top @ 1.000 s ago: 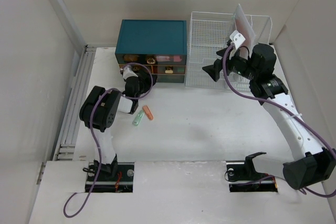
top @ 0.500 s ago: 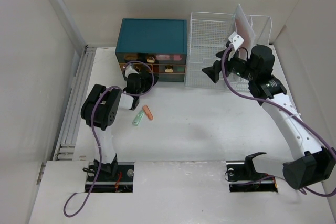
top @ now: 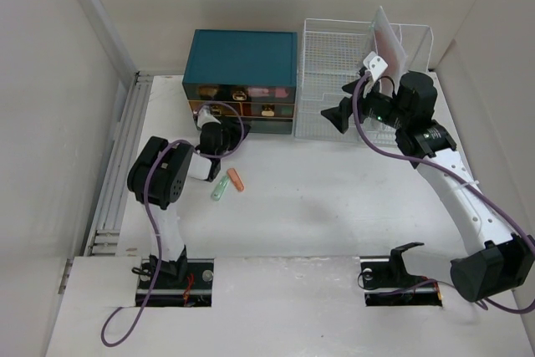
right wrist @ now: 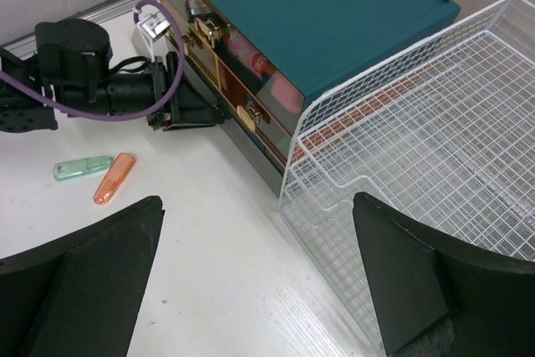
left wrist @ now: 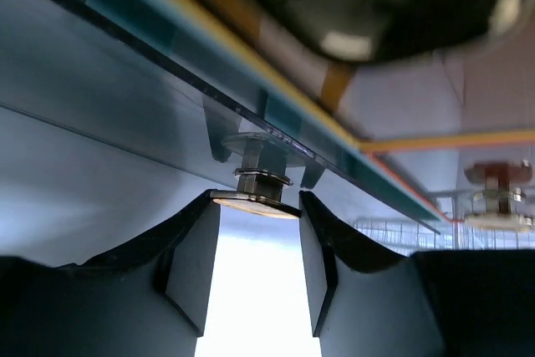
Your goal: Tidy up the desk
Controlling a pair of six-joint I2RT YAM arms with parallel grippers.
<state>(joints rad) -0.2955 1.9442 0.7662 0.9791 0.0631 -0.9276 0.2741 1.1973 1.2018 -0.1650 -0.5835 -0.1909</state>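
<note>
**Drawer knob held at fingertip depth: slip hazard**

The worktop (top: 334, 206), smooth and white with a ribbed metal rail (top: 125, 156) on its left edge, spans the whole scene. At its far edge stand the teal drawer box (top: 242, 60) and, toward the far right corner, the white wire rack (top: 334, 64). The left pincer (left wrist: 259, 206) brackets a small polished metal knob (left wrist: 253, 180) with its fingertips only; whether it clamps cannot be told. A pull could slip off the disc or drag the box. The green stick (right wrist: 82, 168) and orange stick (right wrist: 114, 178), translucent plastic, lie near that arm. The right pincer (right wrist: 257, 200) hangs spread wide and empty.
</note>
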